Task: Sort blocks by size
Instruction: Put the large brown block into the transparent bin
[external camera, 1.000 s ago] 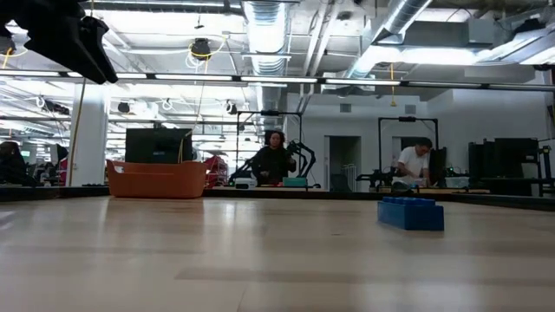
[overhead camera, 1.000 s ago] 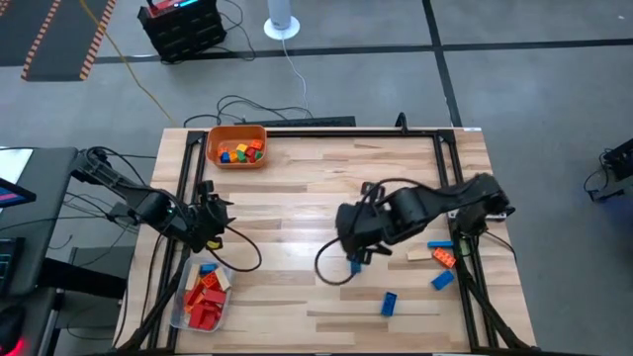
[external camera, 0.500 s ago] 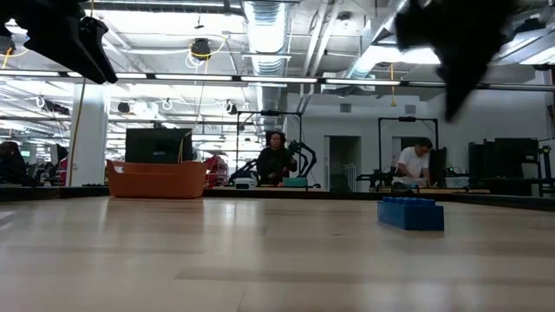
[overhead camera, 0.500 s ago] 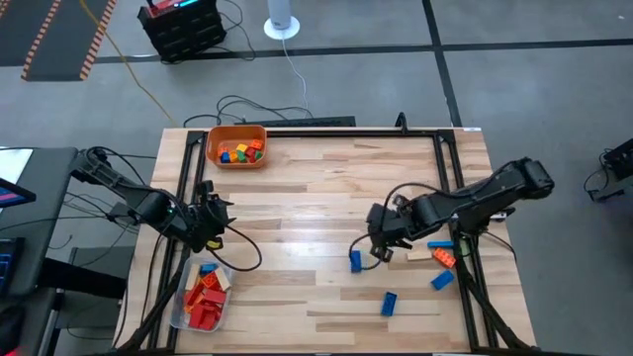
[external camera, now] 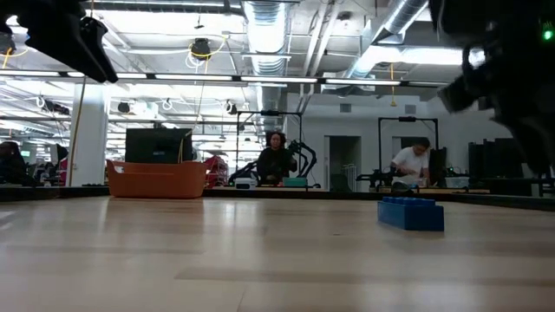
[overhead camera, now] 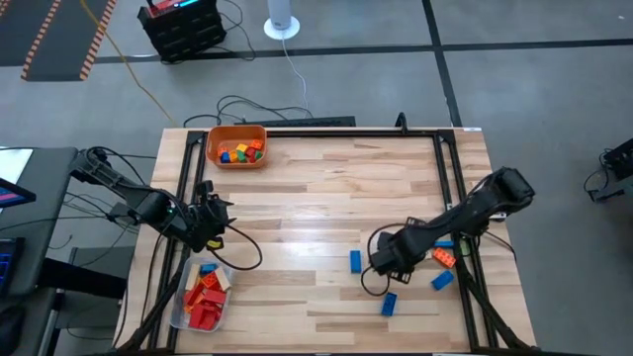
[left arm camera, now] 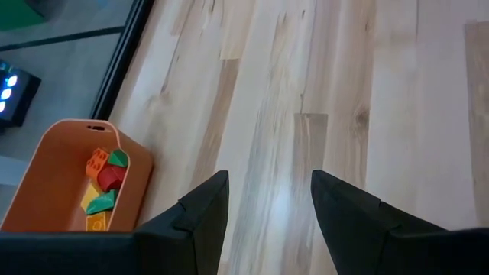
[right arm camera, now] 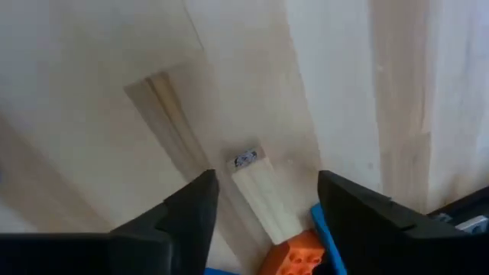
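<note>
Right gripper (overhead camera: 381, 259) over loose bricks, fingers spread, empty.
We judge the small blue plastic brick (overhead camera: 355, 261) light, rigid, slick: pinch its flat long sides.

Grey concrete floor (overhead camera: 514, 89); exposed ceiling ducts (external camera: 264, 30); strip lights; two seated people (external camera: 274, 165) at distant benches.

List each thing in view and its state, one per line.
Left tool: open, empty, above bare wood.
Right tool: open, empty, over the loose blocks.
Orange bin: holds several small blocks.
Clear tub: holds mostly red blocks.
Blue block: loose on the table.
Orange block: loose on the table.
</note>
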